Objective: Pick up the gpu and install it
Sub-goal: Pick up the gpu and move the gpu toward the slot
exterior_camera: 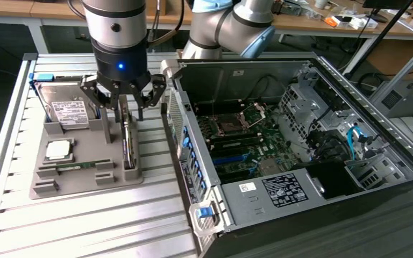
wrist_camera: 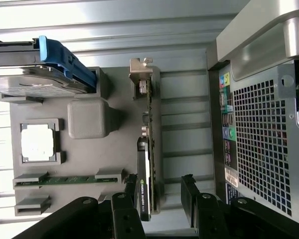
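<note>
- Grey plastic holder keeps the gpu standing on its long edge in a narrow slot, just beside the open computer case.
- The gripper hangs right over the card with its jaws spread wide, one finger on each side of the top edge. It holds nothing, and I cannot tell whether a finger touches the board.
- If the fingers sit off centre, one could come down on the card's edge and press on it instead of passing alongside.
- A pinch on so thin a board may slip or tip it. A tipped card could bind in the slot and drag the holder along.
- The hard drive stands near, so a sideways drift could knock it.
- The card looks thin and flat, with a green board and dark parts. In the wrist view there is a silver bracket at the end away from the fingers and a dark block with pale lettering near them.
</note>
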Robot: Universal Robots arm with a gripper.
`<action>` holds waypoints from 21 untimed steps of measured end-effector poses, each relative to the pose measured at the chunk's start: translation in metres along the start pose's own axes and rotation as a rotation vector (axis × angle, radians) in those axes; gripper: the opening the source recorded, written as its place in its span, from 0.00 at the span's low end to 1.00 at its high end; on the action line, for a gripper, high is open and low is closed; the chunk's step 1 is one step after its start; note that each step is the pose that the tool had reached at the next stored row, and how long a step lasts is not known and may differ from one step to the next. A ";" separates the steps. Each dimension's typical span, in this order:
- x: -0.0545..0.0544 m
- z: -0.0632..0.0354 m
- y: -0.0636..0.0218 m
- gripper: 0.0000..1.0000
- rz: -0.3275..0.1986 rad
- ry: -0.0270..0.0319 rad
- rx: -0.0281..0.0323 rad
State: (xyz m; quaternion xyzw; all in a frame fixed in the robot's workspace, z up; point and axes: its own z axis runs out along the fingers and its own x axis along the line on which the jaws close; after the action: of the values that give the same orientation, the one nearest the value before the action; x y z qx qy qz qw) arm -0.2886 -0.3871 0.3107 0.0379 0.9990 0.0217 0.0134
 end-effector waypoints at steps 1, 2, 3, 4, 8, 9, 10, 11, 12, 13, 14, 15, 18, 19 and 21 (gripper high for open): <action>0.000 0.0006 0.0001 0.48 0.000 0.0000 0.0000; 0.000 0.0012 0.0002 0.48 0.000 0.0000 0.0000; 0.000 0.0018 0.0003 0.48 0.000 -0.0001 0.0000; 0.000 0.0026 0.0005 0.48 0.000 0.0000 0.0000; 0.000 0.0047 0.0010 0.48 0.000 0.0000 0.0000; 0.000 0.0053 0.0011 0.48 0.000 -0.0001 -0.0001; 0.000 0.0058 0.0012 0.48 0.000 -0.0001 -0.0001; 0.000 0.0063 0.0013 0.48 0.000 0.0000 -0.0001; 0.000 0.0069 0.0014 0.48 0.000 0.0000 0.0000; 0.000 0.0074 0.0016 0.48 0.000 0.0000 -0.0001; 0.000 0.0081 0.0017 0.48 0.000 -0.0001 -0.0001; 0.000 0.0086 0.0018 0.48 0.000 -0.0001 -0.0001; 0.001 0.0114 0.0025 0.48 0.000 0.0000 -0.0001; 0.001 0.0124 0.0027 0.48 0.000 -0.0001 -0.0001; 0.001 0.0139 0.0029 0.48 0.000 -0.0001 -0.0001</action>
State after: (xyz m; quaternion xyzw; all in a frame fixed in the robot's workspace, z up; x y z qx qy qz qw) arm -0.2888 -0.3835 0.2969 0.0379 0.9990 0.0217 0.0134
